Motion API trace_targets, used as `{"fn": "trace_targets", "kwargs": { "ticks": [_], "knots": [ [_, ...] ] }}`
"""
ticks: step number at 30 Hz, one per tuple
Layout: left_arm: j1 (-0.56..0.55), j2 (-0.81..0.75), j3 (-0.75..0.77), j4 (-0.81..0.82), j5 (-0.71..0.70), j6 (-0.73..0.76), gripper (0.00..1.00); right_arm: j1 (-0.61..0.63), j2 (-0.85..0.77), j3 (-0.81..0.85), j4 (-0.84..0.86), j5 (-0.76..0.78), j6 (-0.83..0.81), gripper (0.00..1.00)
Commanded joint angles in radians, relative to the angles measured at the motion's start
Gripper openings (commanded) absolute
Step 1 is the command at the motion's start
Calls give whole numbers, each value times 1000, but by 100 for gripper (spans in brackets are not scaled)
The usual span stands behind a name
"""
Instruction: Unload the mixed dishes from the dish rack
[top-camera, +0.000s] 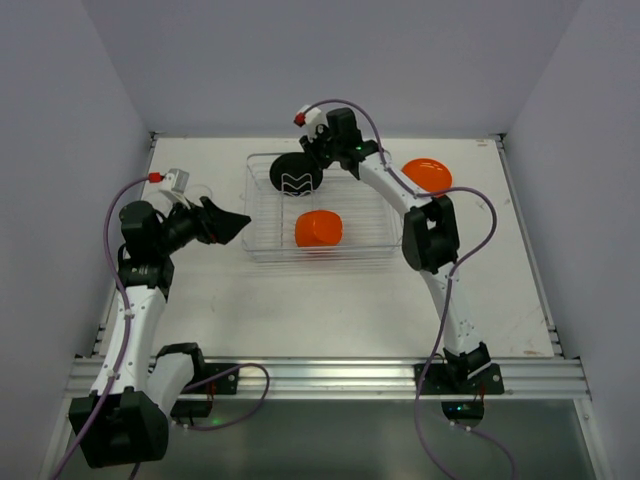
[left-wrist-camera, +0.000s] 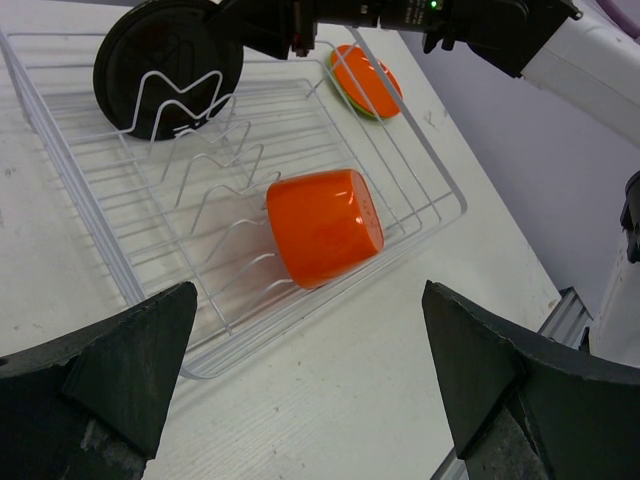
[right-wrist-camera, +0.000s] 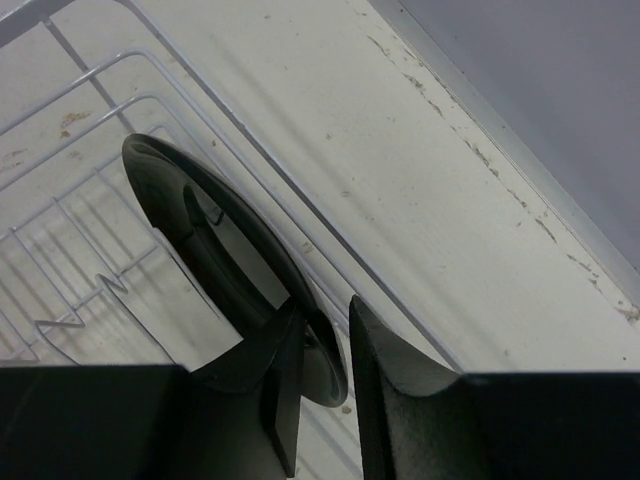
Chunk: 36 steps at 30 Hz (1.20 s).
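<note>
The clear wire dish rack (top-camera: 262, 243) sits mid-table. A black plate (top-camera: 296, 175) stands upright in its far left slots. An orange cup (top-camera: 319, 229) lies on its side in the rack. My right gripper (top-camera: 312, 152) reaches down at the black plate's (right-wrist-camera: 160, 190) top rim. Its fingers straddle the rim: the left finger touches it and a thin gap shows at the right finger. My left gripper (top-camera: 240, 225) hangs open and empty left of the rack (left-wrist-camera: 440, 185), facing the cup (left-wrist-camera: 322, 225). No glass cups show.
An orange plate (top-camera: 427, 174) lies on the table right of the rack, stacked on a lime green plate (left-wrist-camera: 352, 101). The right arm (top-camera: 430, 235) crosses over the rack's right end. Grey walls close in the table's back and sides.
</note>
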Motion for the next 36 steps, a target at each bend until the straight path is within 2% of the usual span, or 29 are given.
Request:
{"fn": "trace_targets", "kwargs": {
  "ticks": [1,4,7,9,20,36],
  "knots": [
    [6,-2,-1,44,21,-12,100,12,-22,-30,69,43,-22,26],
    [6,-4,-3,44,18,-12,100,14,-70,-110,138,77,-19,19],
    [6,-5,-1,44,19,-12,100,12,-105,-156,170,92,-22,5],
    [6,-5,0,44,18,-12,100,12,-123,-173,182,104,-25,0],
    [6,-7,-1,44,18,-12,100,12,-217,-277,267,123,-22,0],
    [6,-5,-1,44,15,-12,100,1,-222,-181,265,126,9,0]
  ]
}}
